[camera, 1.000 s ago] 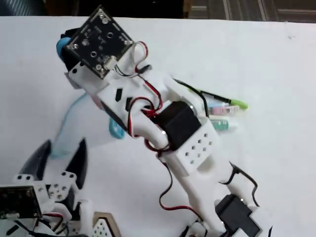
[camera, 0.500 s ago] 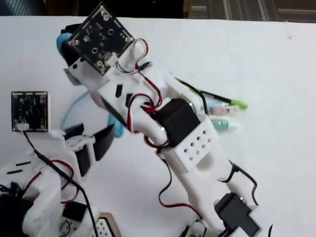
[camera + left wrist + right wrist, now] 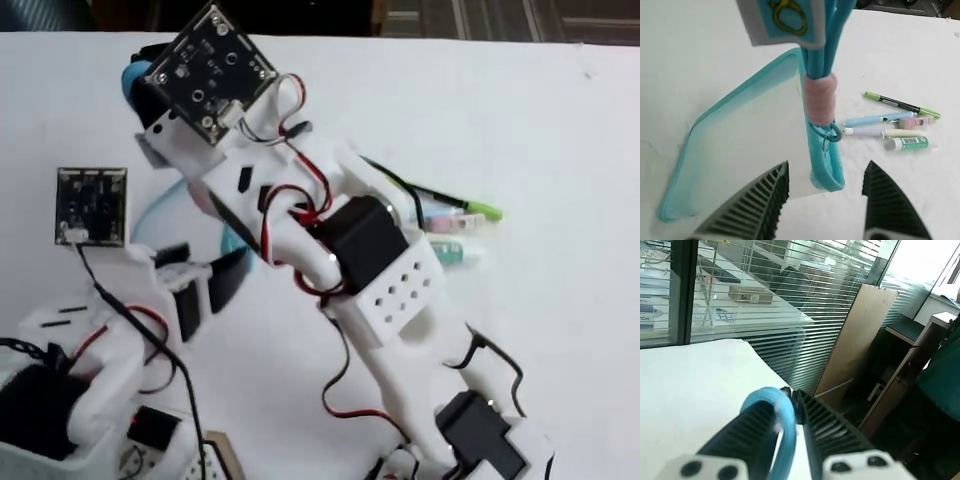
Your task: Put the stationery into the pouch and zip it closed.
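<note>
The soft, floppy translucent pouch with teal zip edging [image 3: 750, 135] hangs from its blue strap [image 3: 787, 427], pinched between the pressed-together jaws of the right gripper [image 3: 790, 395], with its lower edge apparently resting on the white table [image 3: 700, 50] near the pens [image 3: 875, 120]; the left gripper [image 3: 827, 172], jaws spread, would best take the firmer zip rim.

there is one teal pouch [image 3: 740, 145]. at its 3 o'clock lie five pieces of stationery: one green pen [image 3: 900, 104], one pale blue pen [image 3: 872, 120], one white pen [image 3: 865, 132], one pink stick [image 3: 917, 121] and one green-labelled tube [image 3: 907, 143]
</note>
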`<action>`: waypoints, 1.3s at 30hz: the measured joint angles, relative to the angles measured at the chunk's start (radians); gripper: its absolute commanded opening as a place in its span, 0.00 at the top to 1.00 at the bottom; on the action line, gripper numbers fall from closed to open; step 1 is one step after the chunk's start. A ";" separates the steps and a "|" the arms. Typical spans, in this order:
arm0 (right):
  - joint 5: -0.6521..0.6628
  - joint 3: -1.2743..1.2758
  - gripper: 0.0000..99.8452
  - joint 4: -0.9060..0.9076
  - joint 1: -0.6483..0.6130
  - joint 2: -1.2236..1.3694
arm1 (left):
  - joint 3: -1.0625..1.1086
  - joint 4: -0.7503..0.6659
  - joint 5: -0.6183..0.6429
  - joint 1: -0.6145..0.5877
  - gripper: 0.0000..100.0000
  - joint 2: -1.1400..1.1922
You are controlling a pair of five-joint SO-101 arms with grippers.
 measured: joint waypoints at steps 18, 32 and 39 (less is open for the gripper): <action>0.000 0.000 0.98 0.000 0.051 0.000 | 0.005 -0.006 0.038 -0.054 0.75 0.247; -0.060 0.000 0.98 0.000 0.048 0.000 | -0.097 0.021 0.150 -0.054 0.75 0.313; -0.060 0.000 0.98 0.000 0.048 0.000 | -0.103 0.021 0.222 -0.054 0.75 0.153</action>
